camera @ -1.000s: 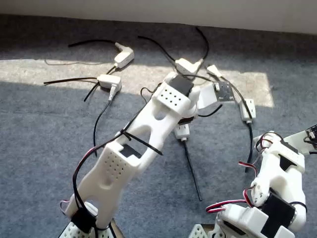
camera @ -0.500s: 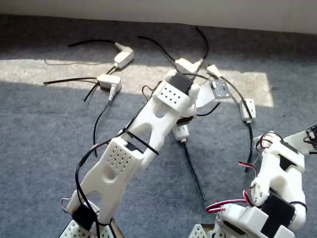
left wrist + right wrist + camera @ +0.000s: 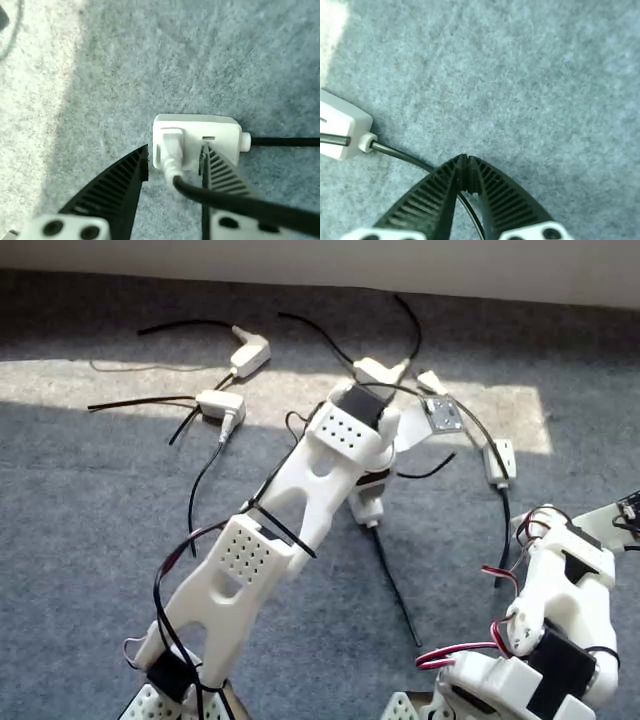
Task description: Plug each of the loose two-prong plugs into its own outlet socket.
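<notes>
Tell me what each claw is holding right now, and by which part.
Left claw sits open around the white plug on the socket block, with nothing clamped. Right claw is shut over a black cable; a pinch cannot be confirmed.

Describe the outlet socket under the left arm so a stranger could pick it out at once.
Follow the long white left arm across the grey carpet to its tip. There, in shade, lies a small white outlet socket with a black cord. Unlike the other white pieces, out by the sunlit patch, it sits at the left claw with a plug in it.
</notes>
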You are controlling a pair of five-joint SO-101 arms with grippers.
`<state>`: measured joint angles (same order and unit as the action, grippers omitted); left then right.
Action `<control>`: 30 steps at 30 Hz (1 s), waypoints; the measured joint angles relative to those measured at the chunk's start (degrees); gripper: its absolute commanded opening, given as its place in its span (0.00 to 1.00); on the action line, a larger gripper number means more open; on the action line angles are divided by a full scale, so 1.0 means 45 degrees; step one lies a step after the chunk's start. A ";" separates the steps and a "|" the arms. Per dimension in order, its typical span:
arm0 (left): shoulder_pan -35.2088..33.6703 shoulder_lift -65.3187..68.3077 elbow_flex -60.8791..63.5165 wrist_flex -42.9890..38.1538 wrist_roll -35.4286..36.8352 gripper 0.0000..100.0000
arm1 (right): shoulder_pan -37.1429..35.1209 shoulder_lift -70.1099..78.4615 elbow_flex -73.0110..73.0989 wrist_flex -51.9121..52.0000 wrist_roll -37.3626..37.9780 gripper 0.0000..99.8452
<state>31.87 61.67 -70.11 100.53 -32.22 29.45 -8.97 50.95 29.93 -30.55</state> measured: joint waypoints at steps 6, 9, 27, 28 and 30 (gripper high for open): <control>0.0254 -0.0293 -0.1778 0.0020 0.0020 0.21 | 0.0000 0.0000 0.0000 0.0000 0.0000 0.01; 0.0195 -0.0840 -0.3165 0.0059 0.0020 0.20 | 0.0000 0.0000 0.0000 0.0000 0.0000 0.01; 0.2227 -0.6799 -0.5021 0.0137 0.3067 0.20 | -0.0176 0.0000 0.0000 0.0000 0.0000 0.01; 0.2227 -0.7072 -0.5040 0.0137 0.3595 0.20 | -0.0176 0.0000 0.0000 0.0000 0.0000 0.01; 0.2188 -0.7521 -0.5040 0.0137 0.4845 0.20 | -0.0313 0.0000 0.0000 0.0000 0.0000 0.04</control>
<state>41.71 27.82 -92.79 101.14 -10.42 28.04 -8.97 50.95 29.93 -30.55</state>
